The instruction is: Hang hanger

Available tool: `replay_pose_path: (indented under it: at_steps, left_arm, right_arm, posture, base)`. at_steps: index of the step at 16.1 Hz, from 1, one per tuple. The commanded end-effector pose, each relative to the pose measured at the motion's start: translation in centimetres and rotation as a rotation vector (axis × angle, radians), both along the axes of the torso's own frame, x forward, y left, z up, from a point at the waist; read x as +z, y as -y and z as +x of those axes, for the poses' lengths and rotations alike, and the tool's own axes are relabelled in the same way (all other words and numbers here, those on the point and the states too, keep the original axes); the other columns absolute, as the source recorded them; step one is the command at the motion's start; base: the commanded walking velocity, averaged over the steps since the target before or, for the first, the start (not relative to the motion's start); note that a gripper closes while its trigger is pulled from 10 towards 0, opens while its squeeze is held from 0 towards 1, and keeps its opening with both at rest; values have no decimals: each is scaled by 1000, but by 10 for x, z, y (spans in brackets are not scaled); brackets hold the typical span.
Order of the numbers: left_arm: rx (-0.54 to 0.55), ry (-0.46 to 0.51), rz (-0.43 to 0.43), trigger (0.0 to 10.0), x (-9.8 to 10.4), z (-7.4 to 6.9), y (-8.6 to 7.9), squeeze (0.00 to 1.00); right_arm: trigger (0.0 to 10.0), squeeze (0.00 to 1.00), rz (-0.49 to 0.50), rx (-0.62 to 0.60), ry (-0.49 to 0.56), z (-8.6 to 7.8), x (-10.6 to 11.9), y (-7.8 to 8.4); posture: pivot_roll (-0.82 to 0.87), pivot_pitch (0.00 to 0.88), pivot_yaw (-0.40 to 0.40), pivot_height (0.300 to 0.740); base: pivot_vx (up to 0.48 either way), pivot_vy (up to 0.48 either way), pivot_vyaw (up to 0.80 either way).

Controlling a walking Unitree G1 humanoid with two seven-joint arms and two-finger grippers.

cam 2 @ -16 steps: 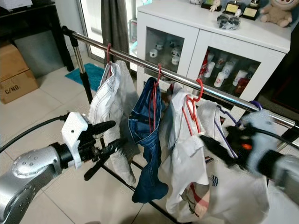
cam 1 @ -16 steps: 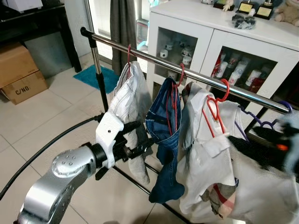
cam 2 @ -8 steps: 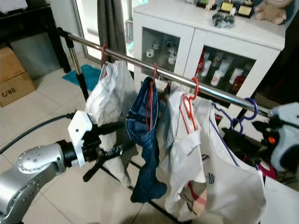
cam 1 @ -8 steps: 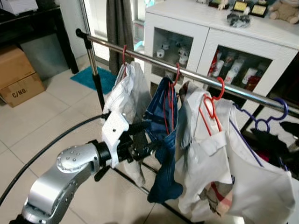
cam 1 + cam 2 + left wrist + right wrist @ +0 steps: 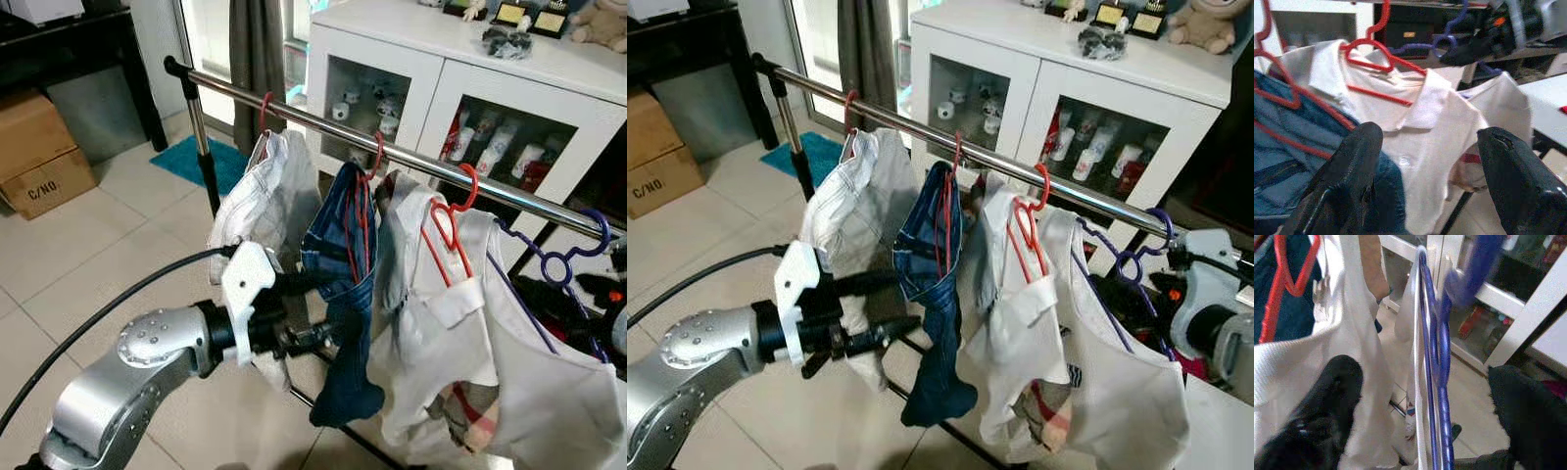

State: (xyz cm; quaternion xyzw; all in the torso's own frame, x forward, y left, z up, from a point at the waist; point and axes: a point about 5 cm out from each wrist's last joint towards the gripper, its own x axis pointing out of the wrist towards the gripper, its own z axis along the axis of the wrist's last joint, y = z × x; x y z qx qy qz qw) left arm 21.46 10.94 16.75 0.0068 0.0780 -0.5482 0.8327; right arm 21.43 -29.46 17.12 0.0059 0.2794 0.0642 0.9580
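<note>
Left eye view, rail: a chrome clothes rail (image 5: 323,127) runs from upper left to right, with garments on hangers along it.
Left eye view, garments: a pale grey garment on a red hanger (image 5: 265,191), then dark blue jeans on a red hanger (image 5: 343,255), then a white collared shirt on a red hanger (image 5: 436,294).
Left eye view, task item: the purple plastic hanger (image 5: 573,257) has its hook over the rail at the far right and carries a white sleeveless top (image 5: 558,401).
Left eye view, left gripper (image 5: 328,308): it reaches in low, just beside the jeans, with nothing between the fingers.
Right eye view, cabinet: a white glass-door cabinet (image 5: 1068,93) stands behind the rail; mugs and bottles sit on its shelves, trophies and a soft toy on top.
Right eye view, box: a closed brown cardboard box (image 5: 661,157) sits on the tiled floor; contents hidden.
Right eye view, right arm: a pale wrist housing at the right edge, near the purple hanger.
Left wrist view: fingers (image 5: 1347,181) spread wide and empty, facing the white collared shirt.
Right wrist view, right gripper (image 5: 1435,406): fingers spread wide either side of the purple hanger, not closed on it.
</note>
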Motion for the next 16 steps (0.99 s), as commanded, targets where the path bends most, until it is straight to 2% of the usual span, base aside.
replay_pose_path:
  at_steps: [1,16]
  left_arm:
    - [-20,4,-1,10000,2,-2,2,0]
    - [-12,5,10,10000,2,0,-1,0]
  right_arm:
    - [78,0,-6,-19,15,2,4,2]
    - [0,0,43,-9,60,10,3,-6]
  posture:
    - [9,0,-53,740]
    - [16,0,-55,740]
  base:
    - [0,0,0]
    - [0,0,0]
